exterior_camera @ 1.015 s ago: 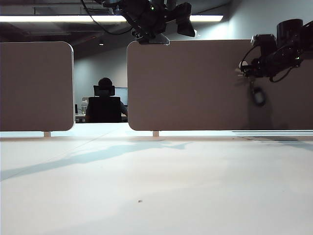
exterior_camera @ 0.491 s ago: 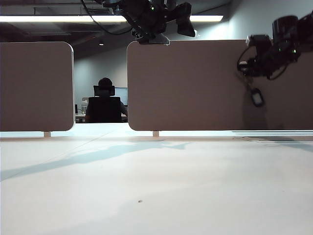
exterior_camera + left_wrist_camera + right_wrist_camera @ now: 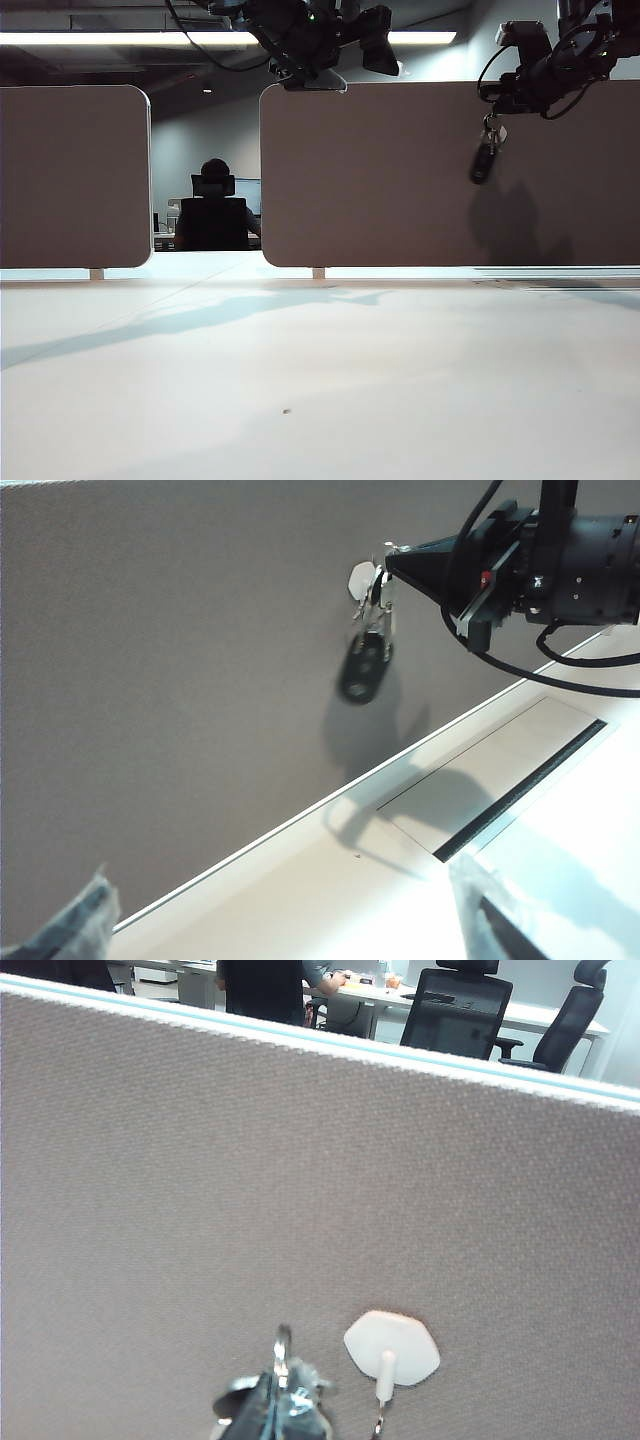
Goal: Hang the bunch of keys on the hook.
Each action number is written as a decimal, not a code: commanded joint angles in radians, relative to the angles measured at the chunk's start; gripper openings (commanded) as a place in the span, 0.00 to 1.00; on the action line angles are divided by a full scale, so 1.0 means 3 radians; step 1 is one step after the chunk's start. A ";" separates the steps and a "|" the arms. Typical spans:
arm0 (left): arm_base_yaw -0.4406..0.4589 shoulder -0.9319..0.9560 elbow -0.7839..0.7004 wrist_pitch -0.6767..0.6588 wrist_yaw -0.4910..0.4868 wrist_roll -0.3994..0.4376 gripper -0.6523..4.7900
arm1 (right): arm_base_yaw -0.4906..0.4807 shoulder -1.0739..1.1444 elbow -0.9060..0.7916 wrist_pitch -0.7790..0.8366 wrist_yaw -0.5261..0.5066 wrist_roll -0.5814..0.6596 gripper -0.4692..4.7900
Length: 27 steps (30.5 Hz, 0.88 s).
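Observation:
My right gripper [image 3: 493, 108] is high at the right, in front of the brown panel [image 3: 390, 180], and is shut on the ring of the bunch of keys [image 3: 484, 152], whose black fob dangles below it. In the left wrist view the right gripper [image 3: 392, 560] holds the keys [image 3: 368, 650] right beside the hook [image 3: 360, 580]. The right wrist view shows the hook [image 3: 392, 1348], a pale plate with a thin metal hook under it, just beside the gripper [image 3: 277, 1408] and the key ring [image 3: 283, 1348]. My left gripper [image 3: 280, 890] is open and holds nothing; its arm [image 3: 310, 35] hangs at the top centre.
A second brown panel [image 3: 75, 175] stands at the left, with a gap between the two panels. The white table [image 3: 320, 380] spreads out in front. A cable slot [image 3: 520, 790] runs along the table at the panel's foot.
My right gripper has risen and moved a little left along the panel with the keys. The fob has swung from leaning right to leaning left. The left arm has not moved.

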 commanded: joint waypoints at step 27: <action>-0.0004 -0.0014 0.0013 0.0043 0.0013 -0.0009 1.00 | 0.0017 0.0337 0.0022 0.0464 0.0067 -0.0006 0.07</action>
